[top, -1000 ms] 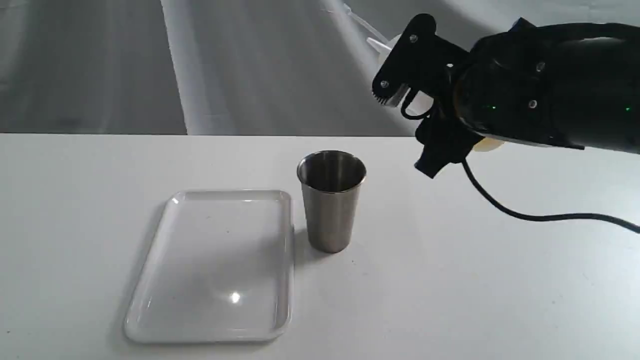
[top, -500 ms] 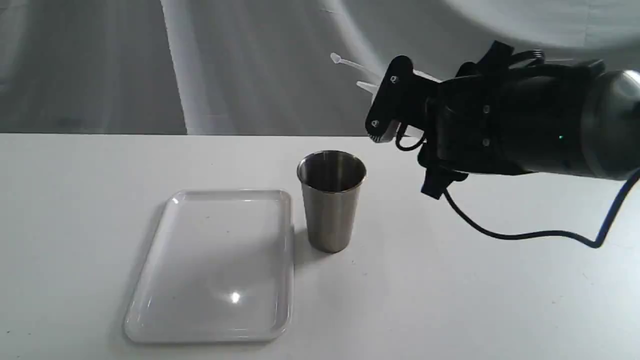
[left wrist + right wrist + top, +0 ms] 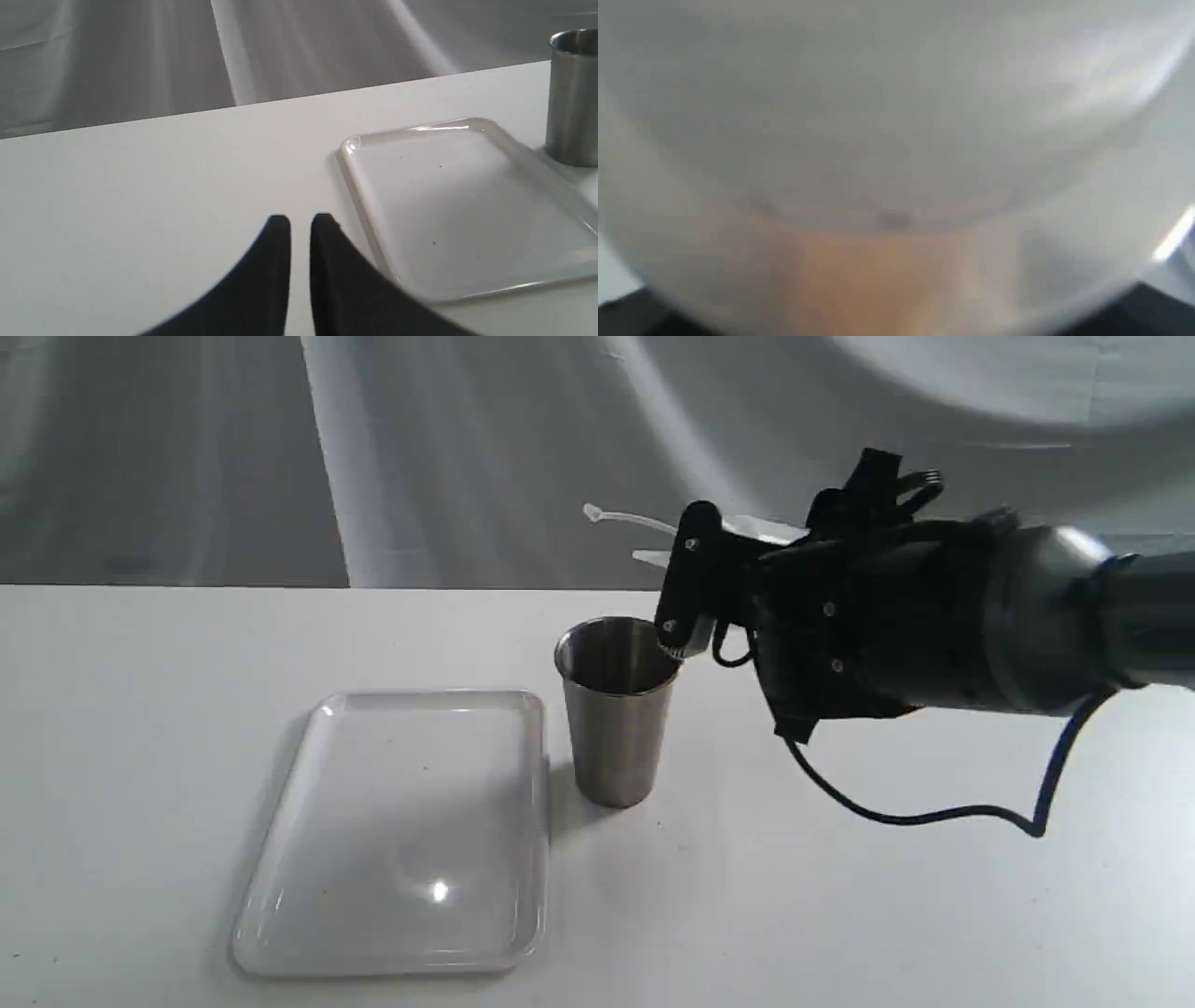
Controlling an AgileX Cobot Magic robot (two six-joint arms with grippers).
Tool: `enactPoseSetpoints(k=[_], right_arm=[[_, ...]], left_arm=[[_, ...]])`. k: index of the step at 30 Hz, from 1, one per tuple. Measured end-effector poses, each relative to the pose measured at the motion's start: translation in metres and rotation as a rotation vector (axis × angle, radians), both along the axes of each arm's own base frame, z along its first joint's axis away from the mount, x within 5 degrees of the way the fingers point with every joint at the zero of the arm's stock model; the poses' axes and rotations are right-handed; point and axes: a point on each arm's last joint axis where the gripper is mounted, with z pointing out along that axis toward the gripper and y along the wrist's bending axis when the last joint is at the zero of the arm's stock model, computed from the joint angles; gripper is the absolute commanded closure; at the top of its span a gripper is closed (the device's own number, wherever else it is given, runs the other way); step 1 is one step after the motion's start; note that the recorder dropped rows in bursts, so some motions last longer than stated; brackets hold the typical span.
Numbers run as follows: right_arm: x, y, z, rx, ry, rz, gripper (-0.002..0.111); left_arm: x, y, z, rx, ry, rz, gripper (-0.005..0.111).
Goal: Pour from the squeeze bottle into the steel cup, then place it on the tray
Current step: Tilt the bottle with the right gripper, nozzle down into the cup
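- Our right pincer (image 3: 691, 607) is clamping the bottle (image 3: 761, 529); we are holding it nearly level above the surface (image 3: 887, 915), with its nozzle pointing left over the cup (image 3: 616, 728).
- In the right wrist view the bottle's pale wall is filling the picture, blurred, with amber liquid showing through.
- The cup is standing upright just beside the tray (image 3: 401, 803), off its right edge.
- Our left pincer (image 3: 301, 224) is waiting near the tray, fingers almost together, gripping nothing.
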Motion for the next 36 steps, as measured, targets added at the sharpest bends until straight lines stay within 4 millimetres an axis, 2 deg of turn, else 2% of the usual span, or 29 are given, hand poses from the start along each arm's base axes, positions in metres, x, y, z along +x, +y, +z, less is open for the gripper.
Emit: enactPoseSetpoints(k=[6, 18, 24, 28, 36], right_arm=[[0.001, 0.007, -0.004, -0.067, -0.006, 0.027, 0.067], [0.002, 0.004, -0.001, -0.119, -0.048, 0.004, 0.067], [0.005, 0.005, -0.015, -0.141, -0.024, 0.0, 0.067], [0.012, 0.008, -0.021, -0.145, -0.022, -0.008, 0.067], [0.029, 0.012, -0.013, -0.175, -0.09, -0.041, 0.067]], left_arm=[[0.0, 0.0, 0.0, 0.0, 0.0, 0.0, 0.098], [0.0, 0.0, 0.0, 0.0, 0.0, 0.0, 0.098], [0.0, 0.0, 0.0, 0.0, 0.0, 0.0, 0.098], [0.0, 0.0, 0.0, 0.0, 0.0, 0.0, 0.098], [0.0, 0.0, 0.0, 0.0, 0.0, 0.0, 0.098]])
